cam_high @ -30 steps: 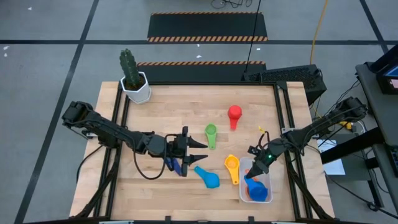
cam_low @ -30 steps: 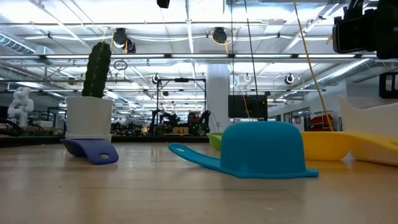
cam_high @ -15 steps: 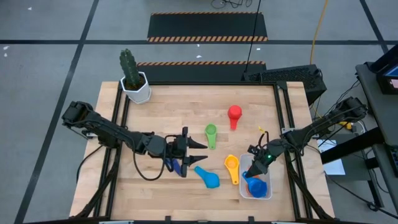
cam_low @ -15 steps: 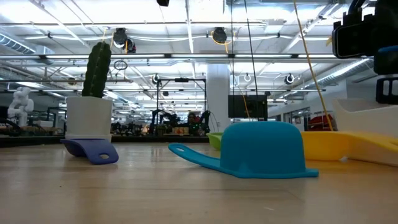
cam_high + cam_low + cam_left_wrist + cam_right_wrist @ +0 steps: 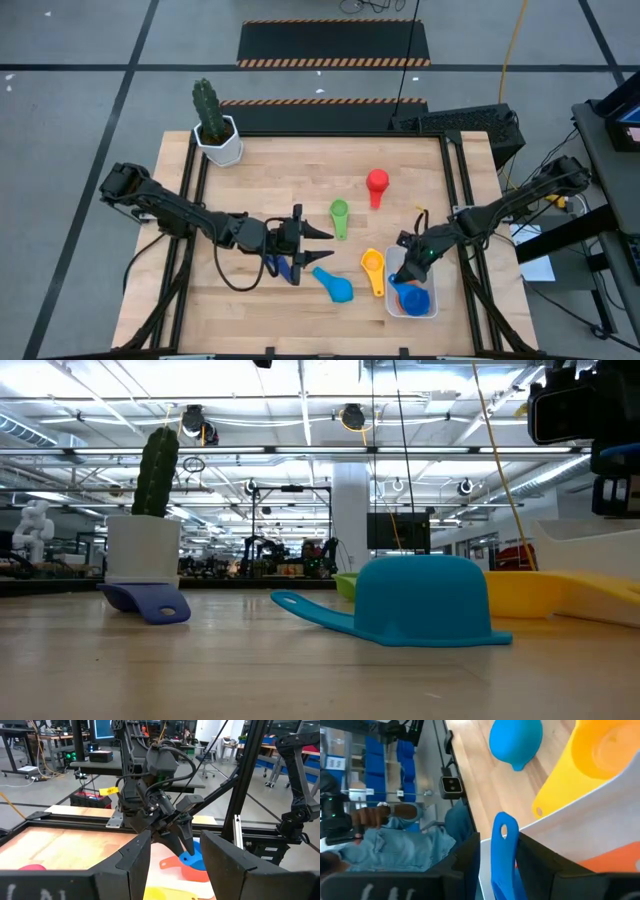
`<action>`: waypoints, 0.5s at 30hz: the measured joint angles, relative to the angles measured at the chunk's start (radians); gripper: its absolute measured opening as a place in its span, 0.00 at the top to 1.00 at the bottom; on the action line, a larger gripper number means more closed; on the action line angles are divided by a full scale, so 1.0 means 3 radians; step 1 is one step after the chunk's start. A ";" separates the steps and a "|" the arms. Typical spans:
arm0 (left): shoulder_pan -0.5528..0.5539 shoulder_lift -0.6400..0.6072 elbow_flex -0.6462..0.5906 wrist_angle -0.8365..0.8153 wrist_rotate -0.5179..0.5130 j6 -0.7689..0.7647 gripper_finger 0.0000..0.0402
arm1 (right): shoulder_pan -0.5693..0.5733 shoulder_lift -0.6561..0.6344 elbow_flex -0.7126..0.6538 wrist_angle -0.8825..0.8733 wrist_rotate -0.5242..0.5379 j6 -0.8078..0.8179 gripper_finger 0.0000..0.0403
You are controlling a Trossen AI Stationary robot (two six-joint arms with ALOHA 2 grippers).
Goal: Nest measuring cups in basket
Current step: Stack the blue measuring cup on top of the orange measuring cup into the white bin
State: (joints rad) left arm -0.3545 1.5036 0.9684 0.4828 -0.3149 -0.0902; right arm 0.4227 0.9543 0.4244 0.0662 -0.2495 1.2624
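White basket (image 5: 392, 305); blue cup (image 5: 413, 300) over orange; red cup (image 5: 377, 182); green cup (image 5: 339, 211); yellow cup (image 5: 372, 263).

On the bench (image 5: 250, 170), green (image 5: 339, 210), red (image 5: 377, 181), yellow (image 5: 372, 263) and teal cups (image 5: 338, 288) are scattered. The right hand (image 5: 405, 277) is positioned over the white basket (image 5: 390, 303), where a blue cup (image 5: 414, 300) sits upon an orange cup (image 5: 401, 308). The left hand (image 5: 322, 241) is held near a dark blue cup (image 5: 284, 267).
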 joint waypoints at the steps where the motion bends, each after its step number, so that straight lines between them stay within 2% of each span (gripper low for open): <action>1: -0.0003 0.0000 0.0000 0.0000 0.0000 0.0002 0.57 | -0.0009 -0.0001 0.0021 -0.0041 0.0018 -0.0017 0.72; 15: -0.0026 0.0000 0.0000 0.0000 0.0001 0.0062 0.57 | -0.0016 -0.0003 0.0314 -0.0954 0.0123 -0.0188 0.72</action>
State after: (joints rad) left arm -0.3622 1.5036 0.9684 0.4828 -0.3145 -0.0715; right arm 0.4179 0.9535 0.5185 -0.2201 -0.2128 1.2060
